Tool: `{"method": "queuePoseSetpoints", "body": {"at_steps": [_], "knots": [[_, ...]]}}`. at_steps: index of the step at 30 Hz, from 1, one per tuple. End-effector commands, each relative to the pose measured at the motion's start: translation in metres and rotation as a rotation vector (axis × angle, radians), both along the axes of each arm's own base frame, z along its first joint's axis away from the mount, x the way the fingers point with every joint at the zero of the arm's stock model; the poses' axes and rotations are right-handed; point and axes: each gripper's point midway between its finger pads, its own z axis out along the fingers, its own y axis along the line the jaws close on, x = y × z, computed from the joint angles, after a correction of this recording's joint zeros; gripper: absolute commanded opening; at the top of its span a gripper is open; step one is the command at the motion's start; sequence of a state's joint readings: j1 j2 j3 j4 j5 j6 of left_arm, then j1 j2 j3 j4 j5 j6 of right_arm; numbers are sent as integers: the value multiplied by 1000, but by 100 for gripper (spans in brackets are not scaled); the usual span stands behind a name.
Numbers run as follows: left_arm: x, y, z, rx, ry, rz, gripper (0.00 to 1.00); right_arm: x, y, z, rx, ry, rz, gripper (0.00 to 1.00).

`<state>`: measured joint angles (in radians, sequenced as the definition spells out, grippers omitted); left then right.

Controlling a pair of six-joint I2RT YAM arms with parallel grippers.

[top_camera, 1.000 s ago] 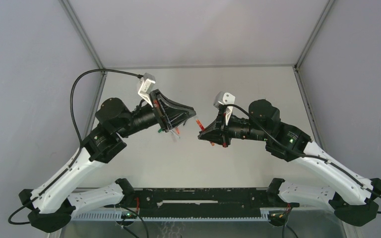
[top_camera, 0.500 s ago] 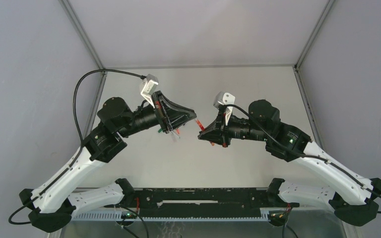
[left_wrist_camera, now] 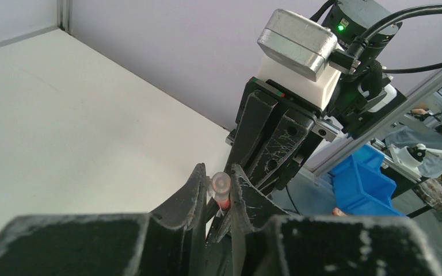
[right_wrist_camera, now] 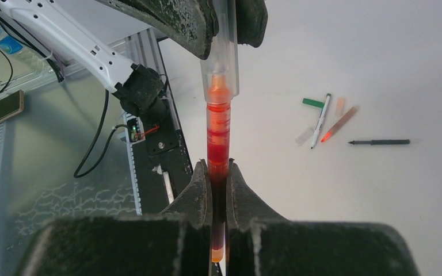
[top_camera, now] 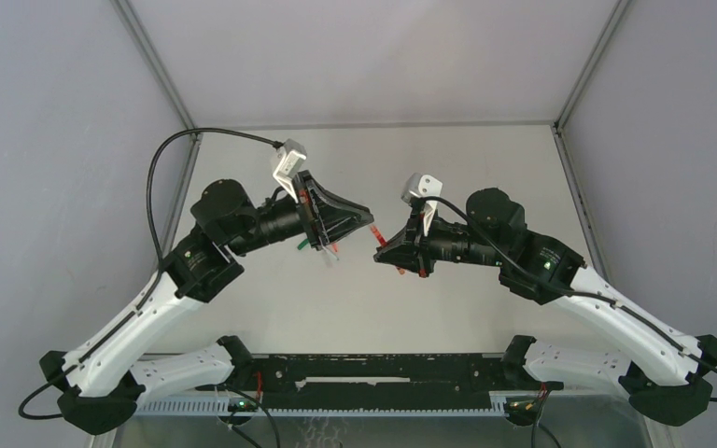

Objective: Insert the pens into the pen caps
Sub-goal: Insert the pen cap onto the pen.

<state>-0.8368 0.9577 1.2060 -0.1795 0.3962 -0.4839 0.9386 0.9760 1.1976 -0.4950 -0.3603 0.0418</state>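
Aloft, the right gripper clamps 1 red pen; the left gripper pinches 1 clear pen cap over its tip. 3 loose pens lie on the table.

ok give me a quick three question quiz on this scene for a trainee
1. True or false: the right gripper is shut on a red pen.
2. What does the left gripper hold? A) a clear cap B) a coin C) nothing
3. Fill in: the black pen lies loose on the ____.
Key: 1 true; 2 A; 3 table.
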Motion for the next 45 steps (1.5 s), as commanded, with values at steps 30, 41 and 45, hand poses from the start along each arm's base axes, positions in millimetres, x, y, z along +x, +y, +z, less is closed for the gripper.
{"method": "queuePoseSetpoints", "body": {"at_steps": [30, 41, 45], "knots": [[-33, -42, -109, 219, 118, -169, 0, 29, -20, 76, 188, -165, -178, 0], [-65, -64, -165, 305, 183, -282, 0, 39, -29, 93, 207, -234, -221, 0], [-80, -73, -182, 335, 195, -338, 0, 49, -34, 114, 223, -295, -255, 0]]}}
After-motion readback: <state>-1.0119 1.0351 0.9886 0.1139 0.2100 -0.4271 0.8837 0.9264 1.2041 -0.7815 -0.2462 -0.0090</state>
